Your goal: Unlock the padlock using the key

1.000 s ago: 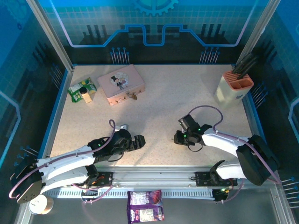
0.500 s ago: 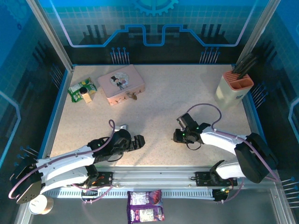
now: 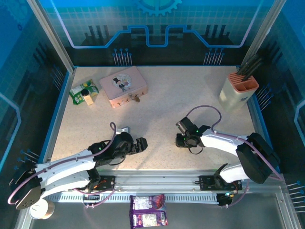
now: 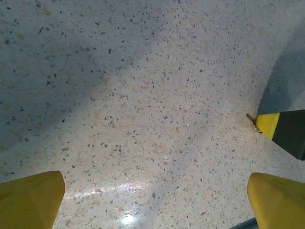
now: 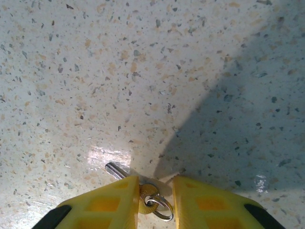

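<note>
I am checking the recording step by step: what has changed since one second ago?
The right gripper, part open around the key, slid a little to the left over the table. The left gripper, open, the padlock and the pink tin stayed where they were.

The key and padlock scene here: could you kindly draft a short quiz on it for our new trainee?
1. True or false: the jaws of the left gripper stand wide open with nothing between them.
2. What do the jaws of the right gripper hold? A) a coin B) the key C) nothing
3. Fill in: in the top view, the padlock lies beside the near edge of the pink ____.
Key: 1 true; 2 C; 3 tin.
</note>
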You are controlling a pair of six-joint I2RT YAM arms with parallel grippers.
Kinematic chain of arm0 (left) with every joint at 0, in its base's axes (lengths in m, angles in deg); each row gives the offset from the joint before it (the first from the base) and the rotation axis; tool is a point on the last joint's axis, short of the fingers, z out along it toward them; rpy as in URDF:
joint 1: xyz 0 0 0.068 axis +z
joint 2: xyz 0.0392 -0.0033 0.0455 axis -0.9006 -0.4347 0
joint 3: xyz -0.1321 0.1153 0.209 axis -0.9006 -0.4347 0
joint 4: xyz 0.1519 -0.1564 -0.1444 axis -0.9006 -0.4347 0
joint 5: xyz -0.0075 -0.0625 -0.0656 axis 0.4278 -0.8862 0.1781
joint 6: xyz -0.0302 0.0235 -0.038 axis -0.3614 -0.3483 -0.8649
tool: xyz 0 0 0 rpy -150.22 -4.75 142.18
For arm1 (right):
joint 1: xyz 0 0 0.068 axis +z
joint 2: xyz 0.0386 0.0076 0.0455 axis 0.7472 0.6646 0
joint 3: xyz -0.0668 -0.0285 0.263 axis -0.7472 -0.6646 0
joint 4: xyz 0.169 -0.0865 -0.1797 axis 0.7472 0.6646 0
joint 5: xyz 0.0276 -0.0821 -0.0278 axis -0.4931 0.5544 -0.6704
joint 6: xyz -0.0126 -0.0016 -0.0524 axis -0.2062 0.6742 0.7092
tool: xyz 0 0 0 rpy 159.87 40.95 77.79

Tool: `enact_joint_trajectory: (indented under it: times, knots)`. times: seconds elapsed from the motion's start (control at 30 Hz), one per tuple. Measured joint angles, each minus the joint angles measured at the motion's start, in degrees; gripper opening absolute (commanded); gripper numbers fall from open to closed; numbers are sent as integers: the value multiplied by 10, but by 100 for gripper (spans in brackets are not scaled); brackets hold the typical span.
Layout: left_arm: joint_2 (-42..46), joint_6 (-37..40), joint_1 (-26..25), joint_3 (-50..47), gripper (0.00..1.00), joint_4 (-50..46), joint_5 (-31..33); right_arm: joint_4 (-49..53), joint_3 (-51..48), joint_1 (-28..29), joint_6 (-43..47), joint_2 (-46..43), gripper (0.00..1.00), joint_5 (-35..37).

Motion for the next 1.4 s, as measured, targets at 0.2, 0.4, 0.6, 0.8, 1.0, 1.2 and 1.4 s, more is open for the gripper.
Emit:
enact_joint_trajectory:
  times: [0.2, 0.4, 0.6, 0.8, 1.0, 1.2, 1.4]
  knots:
    - [2, 0, 0, 0, 99, -2, 4, 4, 1, 14, -2, 1, 27, 12]
    - [2, 0, 0, 0, 99, -5, 4, 11, 6, 34, -7, 6, 27, 30]
    - [2, 0, 0, 0, 99, -7, 6, 14, 8, 38, -11, 9, 22, 41]
    - [2, 0, 0, 0, 99, -10, 10, 16, 8, 42, -13, 9, 18, 49]
    - [2, 1, 0, 1, 99, -10, 16, 15, 8, 44, -17, 8, 11, 53]
    - [-2, 0, 6, 8, 99, -5, 31, 9, -4, 48, -20, -15, 7, 53]
    - [-38, -8, 20, 28, 99, 43, 36, -20, -28, 50, -29, -102, 6, 43]
